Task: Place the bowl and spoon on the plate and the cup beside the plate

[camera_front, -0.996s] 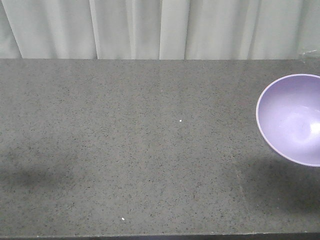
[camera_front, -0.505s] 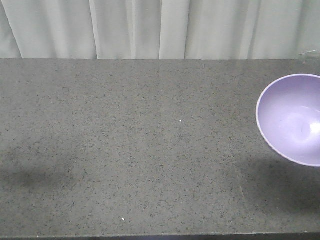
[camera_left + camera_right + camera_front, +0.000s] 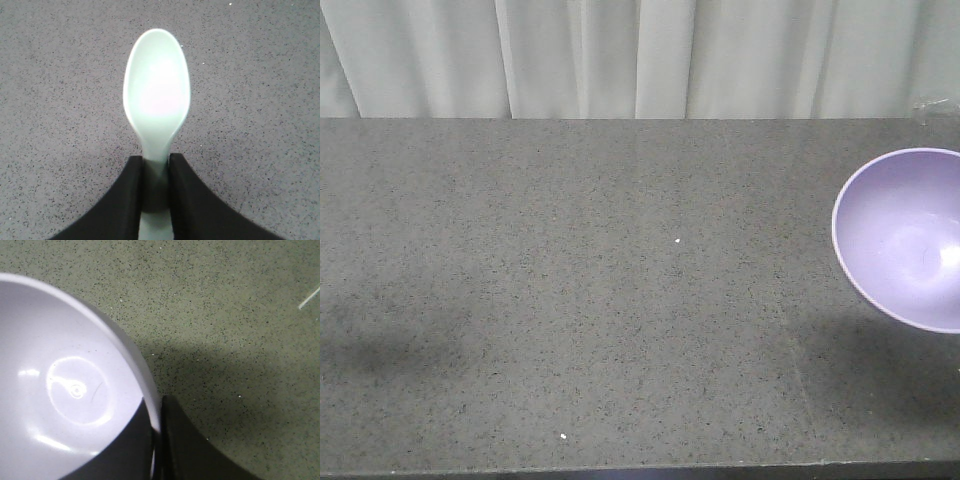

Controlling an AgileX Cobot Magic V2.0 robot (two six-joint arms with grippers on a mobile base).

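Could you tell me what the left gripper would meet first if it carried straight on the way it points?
The left gripper is shut on the spoon, whose scoop leads. Ahead of it only speckled countertop shows, so the way looks free, though its height above that surface is unclear.

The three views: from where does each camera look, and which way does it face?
Front view: high at the near side of the grey table, facing forward and down toward the white curtain; bowl at right edge; no robot part shows.
Left wrist view: behind the left tool, facing down along it; its black fingers clamp the spoon by its handle.
Right wrist view: behind the right tool, facing down; its fingers pinch the bowl's rim.
Shared: front and right wrist views both show the bowl.
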